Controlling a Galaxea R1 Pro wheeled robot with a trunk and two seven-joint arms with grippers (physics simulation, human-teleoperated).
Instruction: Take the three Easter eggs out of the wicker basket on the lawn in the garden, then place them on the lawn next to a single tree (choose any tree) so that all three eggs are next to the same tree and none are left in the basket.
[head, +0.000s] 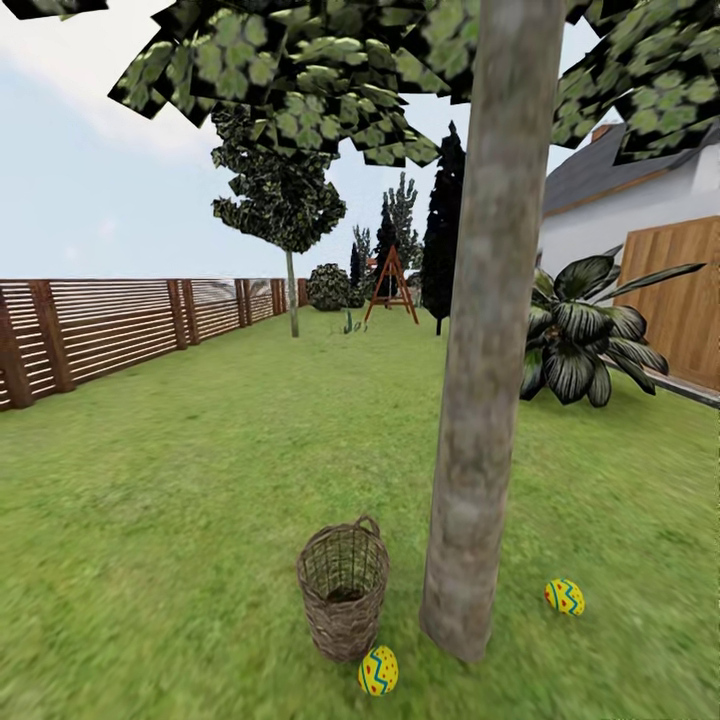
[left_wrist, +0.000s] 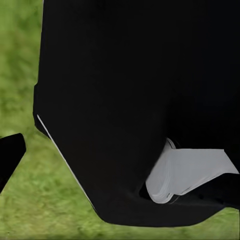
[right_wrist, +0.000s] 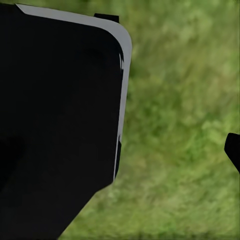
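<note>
**Op:** Eggs first. From the head view I count two on the lawn (head: 180, 520): one egg (head: 378, 670) touching the foot of the basket (head: 343, 590), near the trunk, and a second egg (head: 564, 597) on the far side of the tree (head: 480, 400), also near its base.

**Desk:** And the third?

**Op:** I can't tell. The basket stands upright just beside the tree, its mouth tipped toward me, and what I see of the inside looks dark and bare, but the bottom is hidden. I'd judge two are done and one is either still in there or somewhere I can't see.

**Desk:** Left wrist?

**Op:** Mostly a black body panel with a pale grey part, grass behind. A dark tip shows at the edge; I can't tell whether that gripper is released or clenched.

**Desk:** Right wrist?

**Op:** Much the same: black panel with a light rim, grass beyond, one dark tip at the edge. Its state I can't tell either.
</note>
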